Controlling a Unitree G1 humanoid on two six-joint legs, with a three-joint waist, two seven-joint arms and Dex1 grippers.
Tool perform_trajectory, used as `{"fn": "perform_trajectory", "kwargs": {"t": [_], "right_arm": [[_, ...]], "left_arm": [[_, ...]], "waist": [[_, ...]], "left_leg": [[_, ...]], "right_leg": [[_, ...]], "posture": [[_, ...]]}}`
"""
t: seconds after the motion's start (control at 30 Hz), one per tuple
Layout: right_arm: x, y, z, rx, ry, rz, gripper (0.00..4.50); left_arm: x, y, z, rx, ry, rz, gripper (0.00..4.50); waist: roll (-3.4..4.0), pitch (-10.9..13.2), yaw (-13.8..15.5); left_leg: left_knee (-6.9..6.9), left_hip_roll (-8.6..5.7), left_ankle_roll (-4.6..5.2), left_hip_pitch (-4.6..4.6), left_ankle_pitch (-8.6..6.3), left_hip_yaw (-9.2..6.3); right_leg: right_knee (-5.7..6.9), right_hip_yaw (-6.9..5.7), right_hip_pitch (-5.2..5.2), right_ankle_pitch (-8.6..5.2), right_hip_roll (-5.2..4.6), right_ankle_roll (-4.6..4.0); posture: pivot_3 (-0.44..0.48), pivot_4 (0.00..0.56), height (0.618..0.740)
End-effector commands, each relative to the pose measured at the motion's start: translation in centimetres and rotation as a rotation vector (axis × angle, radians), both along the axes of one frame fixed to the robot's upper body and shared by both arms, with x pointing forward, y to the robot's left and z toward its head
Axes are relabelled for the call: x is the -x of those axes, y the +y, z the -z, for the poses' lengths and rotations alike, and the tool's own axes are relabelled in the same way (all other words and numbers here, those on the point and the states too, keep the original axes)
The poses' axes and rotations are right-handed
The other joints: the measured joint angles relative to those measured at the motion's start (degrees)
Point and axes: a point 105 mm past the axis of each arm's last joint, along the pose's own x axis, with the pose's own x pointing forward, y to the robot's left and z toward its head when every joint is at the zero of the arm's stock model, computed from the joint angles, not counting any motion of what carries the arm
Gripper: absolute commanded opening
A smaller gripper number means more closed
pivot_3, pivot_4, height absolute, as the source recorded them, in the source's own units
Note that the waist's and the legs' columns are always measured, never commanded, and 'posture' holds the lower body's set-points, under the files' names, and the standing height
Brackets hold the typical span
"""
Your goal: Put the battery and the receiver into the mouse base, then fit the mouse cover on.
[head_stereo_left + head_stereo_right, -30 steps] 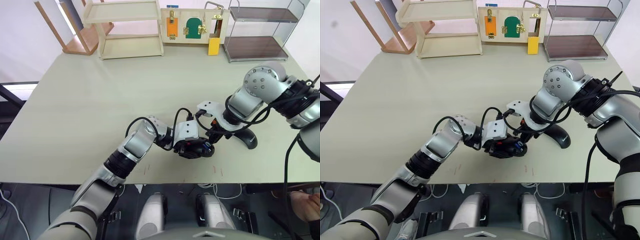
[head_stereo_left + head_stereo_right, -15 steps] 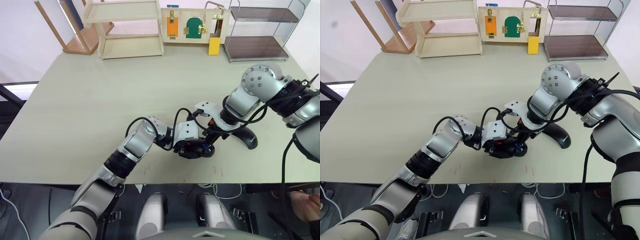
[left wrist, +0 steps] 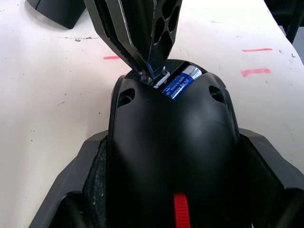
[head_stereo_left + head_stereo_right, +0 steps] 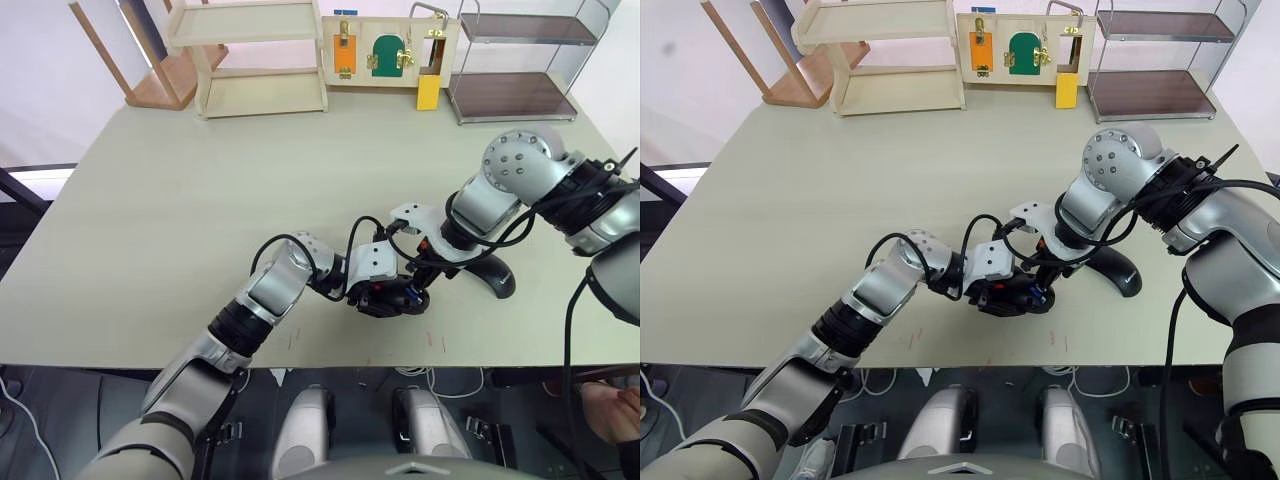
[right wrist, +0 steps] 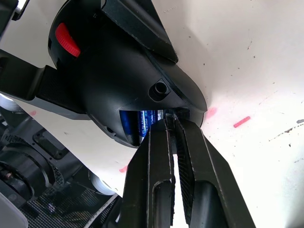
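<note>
Mouse base (image 3: 171,156) sits clamped between the two fingers of the left gripper (image 3: 173,190), which press against its flanks near the front edge of the table (image 4: 180,220). Its red part (image 3: 179,212) lies toward the left wrist, and the open compartment faces away from that wrist, toward the right gripper (image 5: 175,124).

The battery (image 3: 179,81) — a blue cylinder with printed lettering — lies inside that compartment, just beyond the base's black hump as seen from the left wrist. In the right wrist view the same blue cell (image 5: 140,121) shows through the opening at the rim of the base, right beside the right gripper's fingertips.

The right gripper's fingers are pressed almost together, only a thin slit between them, with their tips at the edge of the compartment, next to the battery. Something small and pale glints at the tips in the left wrist view; whether it is the receiver pinched there cannot be told.

The mouse cover (image 4: 492,274) — a glossy black shell — rests on the table just right of the right gripper, partly under its wrist and not touching the base. Red marks (image 3: 255,72) dot the tabletop close to the base.
</note>
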Motion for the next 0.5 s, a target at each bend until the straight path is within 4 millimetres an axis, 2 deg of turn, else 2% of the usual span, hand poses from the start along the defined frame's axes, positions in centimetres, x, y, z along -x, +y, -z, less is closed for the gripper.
{"fn": "perform_trajectory", "kwargs": {"t": [0.03, 0.5], "right_arm": [[-0.08, -0.28, -0.34, 0.007, -0.02, -0.003, 0.0], [-0.31, 0.17, -0.15, 0.013, -0.04, -0.012, 0.0]], "left_arm": [[0.51, -0.01, 1.06, -0.021, 0.035, 0.003, 3.02], [0.52, -0.11, 0.97, -0.021, 0.035, 0.008, 3.02]], "waist": [[0.0, 0.0, 0.0], [0.0, 0.0, 0.0]], "left_leg": [[0.0, 0.0, 0.0, 0.0, 0.0, 0.0], [0.0, 0.0, 0.0, 0.0, 0.0, 0.0]], "right_leg": [[0.0, 0.0, 0.0, 0.0, 0.0, 0.0], [0.0, 0.0, 0.0, 0.0, 0.0, 0.0]], "posture": [[0.0, 0.15, 0.74], [0.0, 0.15, 0.74]]}}
